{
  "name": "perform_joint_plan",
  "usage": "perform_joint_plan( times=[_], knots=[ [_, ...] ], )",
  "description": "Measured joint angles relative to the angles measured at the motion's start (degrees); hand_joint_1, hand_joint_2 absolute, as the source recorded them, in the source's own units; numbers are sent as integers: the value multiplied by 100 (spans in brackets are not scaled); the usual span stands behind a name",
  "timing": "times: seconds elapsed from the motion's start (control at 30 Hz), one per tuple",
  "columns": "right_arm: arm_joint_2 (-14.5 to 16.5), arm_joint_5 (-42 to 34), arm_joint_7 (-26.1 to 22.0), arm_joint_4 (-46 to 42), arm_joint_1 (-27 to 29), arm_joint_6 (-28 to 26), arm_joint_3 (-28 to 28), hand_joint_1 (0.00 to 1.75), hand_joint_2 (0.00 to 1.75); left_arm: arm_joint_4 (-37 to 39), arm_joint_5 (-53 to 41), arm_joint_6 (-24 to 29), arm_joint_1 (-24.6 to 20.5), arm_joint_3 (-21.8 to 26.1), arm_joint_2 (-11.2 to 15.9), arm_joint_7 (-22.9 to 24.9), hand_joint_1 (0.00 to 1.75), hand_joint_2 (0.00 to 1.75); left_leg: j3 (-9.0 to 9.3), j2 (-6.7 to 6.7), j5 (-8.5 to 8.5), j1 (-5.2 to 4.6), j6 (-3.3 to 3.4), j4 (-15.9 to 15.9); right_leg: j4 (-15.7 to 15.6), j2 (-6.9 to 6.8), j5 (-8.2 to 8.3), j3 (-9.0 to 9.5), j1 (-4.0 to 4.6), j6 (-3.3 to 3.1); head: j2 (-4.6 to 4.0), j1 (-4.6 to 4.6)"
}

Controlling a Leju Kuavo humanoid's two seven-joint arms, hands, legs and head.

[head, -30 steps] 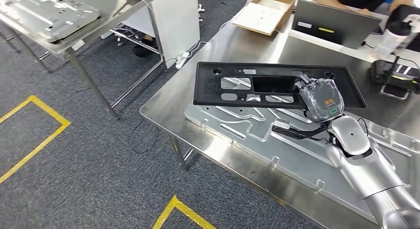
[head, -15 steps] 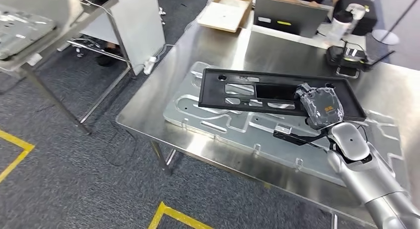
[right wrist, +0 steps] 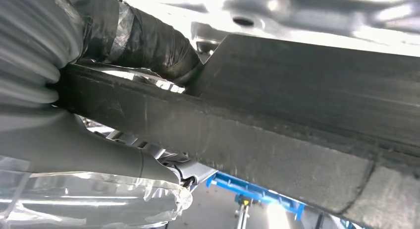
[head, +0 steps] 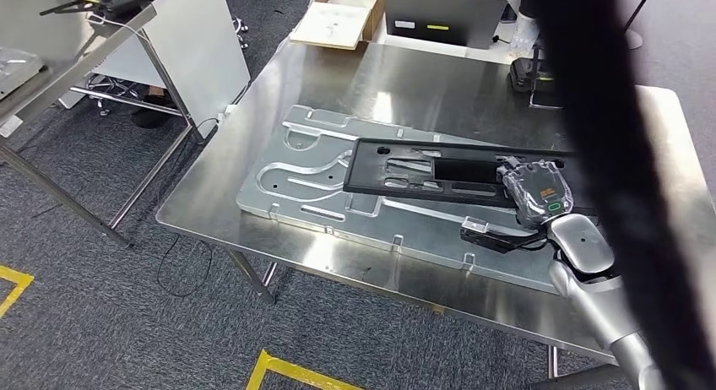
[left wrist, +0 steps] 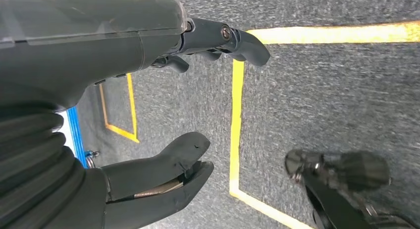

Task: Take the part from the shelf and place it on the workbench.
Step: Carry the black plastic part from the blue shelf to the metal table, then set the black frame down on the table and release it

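Right hand clamped on near edge of flat black rectangular plastic panel, held over stamped silver metal plate on steel surface. Open cardboard box and grey laptop at far end. Dark blurred band across right side, hiding panel's far end. Left hand released, fingers apart, above carpet.

Matt black plastic-looking panel with cut-outs, faintly rough along its edge up close. Beneath it, a bright embossed sheet-metal plate on a brushed, glossy steel workbench. Clear crinkled plastic film over the grey right hand. Smooth dark matt left hand. Coarse grey carpet floor. Plain brown cardboard box.
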Motion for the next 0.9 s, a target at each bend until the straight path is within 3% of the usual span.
perform_joint_plan(
  times=[0.03, 0.07, 0.13, 0.2, 0.27, 0.33, 0.53, 0.83, 0.9],
  knots=[
    [32, -1, 9, 57, -12, 67, 30, 175, 175, 0, 1, 0, 16, 3, -1, 2, 0, 175, -85, -2, 5, 0, 10, 152, 2, 18, 2, -4, 12, -5, -1, 0],
    [63, 0, 16, 131, -27, 124, 64, 175, 175, 0, 2, 0, 26, 6, -1, 6, 0, 175, -55, -4, 128, -2, 28, 61, 6, 37, 4, -4, 21, -7, -1, 0],
    [131, 1, 31, 306, -85, 173, 134, 175, 175, 0, 2, 0, 31, 16, -1, 20, 0, 175, 270, -30, 540, -6, 81, -668, 19, 68, 4, -3, 29, -4, -1, 0],
    [205, -12, 17, 528, -194, 158, 191, 175, 175, 0, 2, -1, 30, 34, 3, 43, 0, 175, 556, -69, 774, -25, 117, -1301, 39, 101, 12, -27, 43, 32, -1, 1],
    [267, -35, -21, 767, -298, 130, 244, 175, 175, 0, 1, -6, 26, 52, -2, 67, 0, 175, 607, -83, 804, -36, 108, -1458, 53, 117, 18, -57, 66, 45, -1, 2],
    [319, -65, -70, 976, -378, 110, 290, 175, 175, 0, -4, -29, 24, 72, -11, 89, 0, 175, 596, -82, 826, -42, 105, -1473, 44, 115, 28, -59, 65, 35, -1, 3],
    [509, -131, -129, 1366, -588, 145, 419, 175, 175, 0, -23, -121, 12, 133, -22, 172, 0, 175, 577, -86, 847, -68, 157, -1470, -22, 116, 81, -43, 38, 107, -1, 3],
    [681, -353, -219, 1636, -726, 265, 559, 175, 175, 0, -43, -202, 8, 172, -27, 61, 0, 175, 577, -82, 846, -72, 176, -1466, -37, 118, 94, -42, 36, 144, -2, 2],
    [687, -387, -243, 1661, -739, 264, 568, 87, 87, 0, -8, -247, 10, 193, -27, 26, 0, 175, 579, -82, 846, -71, 176, -1466, -37, 118, 94, -42, 38, 145, -1, 2]
  ],
)
